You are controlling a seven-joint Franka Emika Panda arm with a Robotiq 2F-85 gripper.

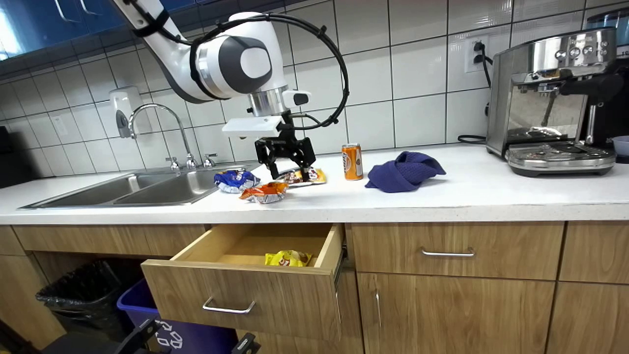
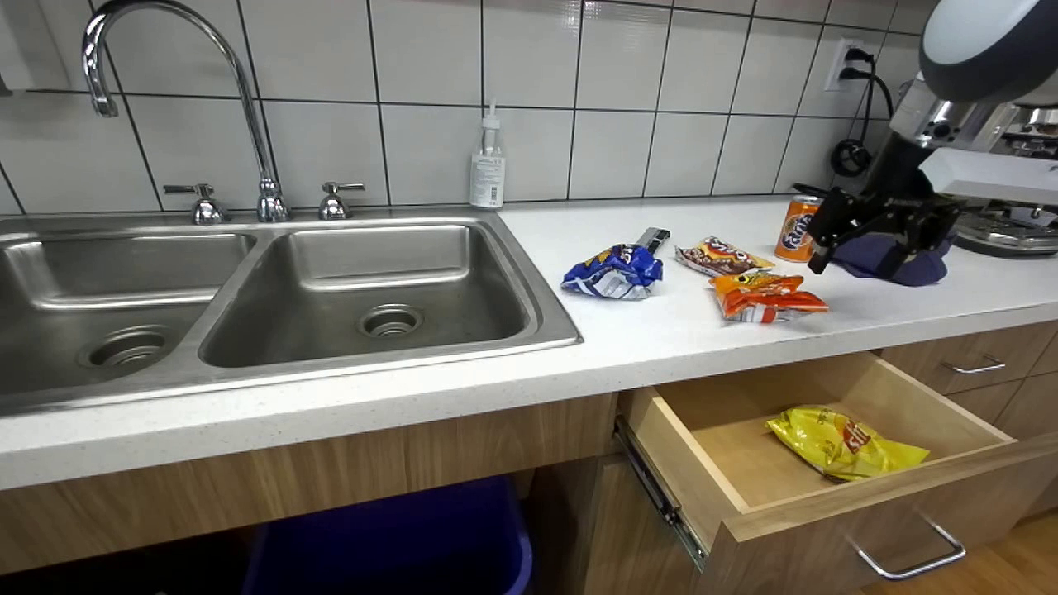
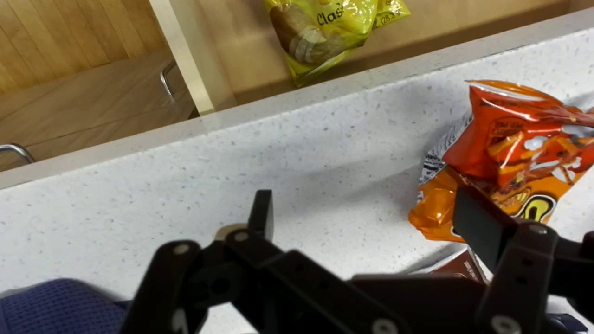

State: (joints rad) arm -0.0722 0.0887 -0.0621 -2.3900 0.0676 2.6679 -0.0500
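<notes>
At the left, in an exterior view, a black-bagged bin [image 1: 93, 295] is standing beside a blue recycling bin [image 1: 206, 338], both sitting below the desk [image 1: 467, 199]. Above them, a steel double sink [image 1: 169, 189] is lying set into the desk, with a curved faucet [image 2: 271, 198] rising behind it. Just right of the sink, a crumpled blue packet [image 1: 235, 181] is resting on the desk, and an orange packet [image 1: 265, 192] is lying next along, nearer the front edge. Beneath these, a drawer [image 1: 275, 290] is standing pulled out, a yellow packet [image 1: 287, 258] lying inside. The pincer [image 1: 290, 172] is hanging over the desk, released, its fingers [image 3: 263, 213] spreading well apart with desk surface showing between them; the orange packet is lying close by, partly hidden by a finger in the wrist view. A brown packet [image 2: 721, 258] is resting just behind the orange one. Farther right, an orange can [image 1: 352, 162] is standing upright, a dark blue cloth [image 1: 405, 172] is lying bunched beside it, and an espresso machine [image 1: 545, 110] is standing beyond them.
</notes>
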